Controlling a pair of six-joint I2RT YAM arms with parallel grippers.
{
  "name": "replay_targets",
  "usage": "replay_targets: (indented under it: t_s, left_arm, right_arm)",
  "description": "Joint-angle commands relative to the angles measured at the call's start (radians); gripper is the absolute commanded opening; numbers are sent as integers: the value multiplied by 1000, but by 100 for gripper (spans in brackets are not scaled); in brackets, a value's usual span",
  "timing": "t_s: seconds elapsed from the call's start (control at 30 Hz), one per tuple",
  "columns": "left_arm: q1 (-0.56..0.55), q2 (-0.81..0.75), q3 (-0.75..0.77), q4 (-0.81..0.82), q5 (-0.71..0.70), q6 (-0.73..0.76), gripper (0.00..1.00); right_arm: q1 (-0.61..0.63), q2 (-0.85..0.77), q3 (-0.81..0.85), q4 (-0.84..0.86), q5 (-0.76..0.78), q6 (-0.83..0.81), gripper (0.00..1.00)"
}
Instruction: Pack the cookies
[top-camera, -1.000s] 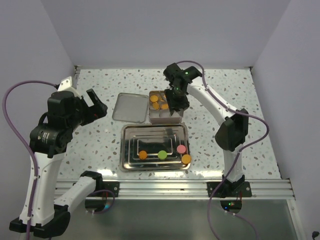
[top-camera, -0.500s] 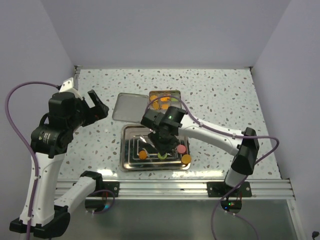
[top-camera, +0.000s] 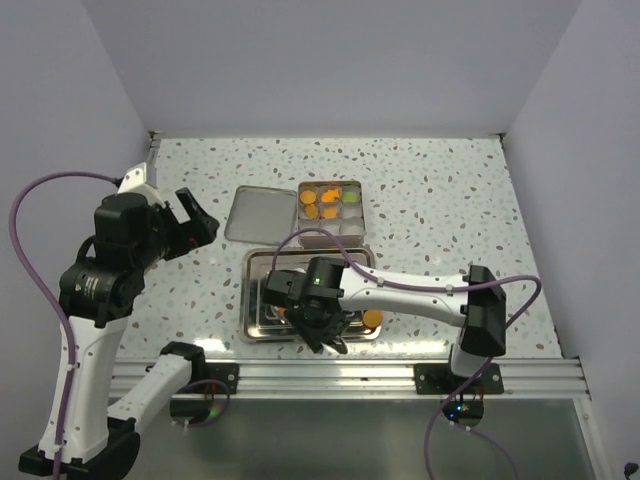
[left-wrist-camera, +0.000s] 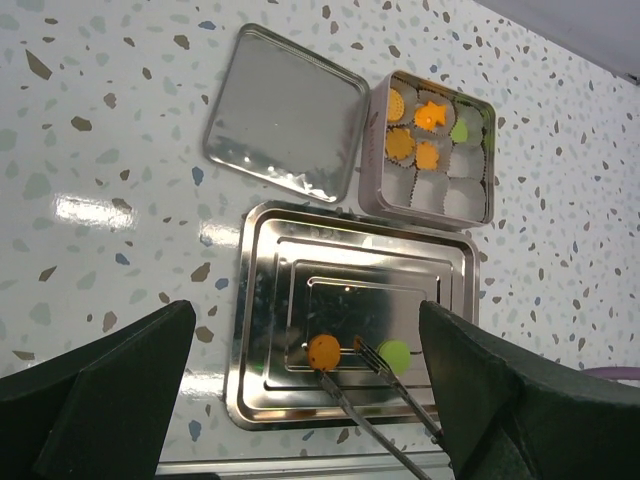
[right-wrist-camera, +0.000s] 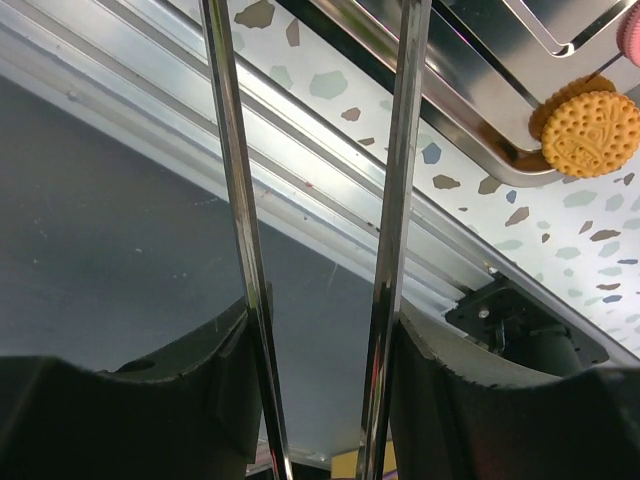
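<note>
A speckled white table (top-camera: 450, 200) is seen from above, with two white robot arms bolted at its near edge. The left arm (top-camera: 100, 270) is raised off to the left, well apart from the work, probably so that its camera is given a clear look down. The right arm (top-camera: 420, 290) is stretched low across the near side of a steel tray (top-camera: 262, 262) set mid-table. Behind the tray, a flat lid (left-wrist-camera: 285, 125) is laid beside an open square tin (left-wrist-camera: 366, 160), so that the tin can be filled from above. The tin is lined with white paper cups (left-wrist-camera: 450, 195). The back cups are taken by four orange cookies (left-wrist-camera: 400, 145) and one green cookie (left-wrist-camera: 461, 128), and the front cups are unfilled. The packing is judged to be about half done.

The left gripper (top-camera: 195, 215) is spread fully apart, and nothing is held or touched by it. The right gripper (right-wrist-camera: 318, 340) is closed partway on long metal tweezers (right-wrist-camera: 395, 150), with one tweezer arm pressed by each black finger. The tweezer arms stand apart, and their tips are cut off in the right wrist view. In the left wrist view the tips are seen just beside an orange disc (left-wrist-camera: 323, 350) on the tray floor, with a green disc (left-wrist-camera: 395, 355) near. Whether the orange disc is touched cannot be told. Another orange biscuit (right-wrist-camera: 585, 130) is seen at the tray's near right corner, against the rim.
</note>
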Motion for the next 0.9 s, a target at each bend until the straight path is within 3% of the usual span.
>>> replay_targets:
  t_s: [0.0,0.63,0.87]
  left_arm:
    - [-4,-25,-2,6,10,-12,100]
    - [-4,-42,27,-29,-23,7,100]
    - [-4,-40,24,-28,-33,11,100]
  right_arm:
    - [11,33,14,17,27,32,48]
    - [36,131,56,-12,25,11,47]
    - [36,119,27,-12,21,12,39]
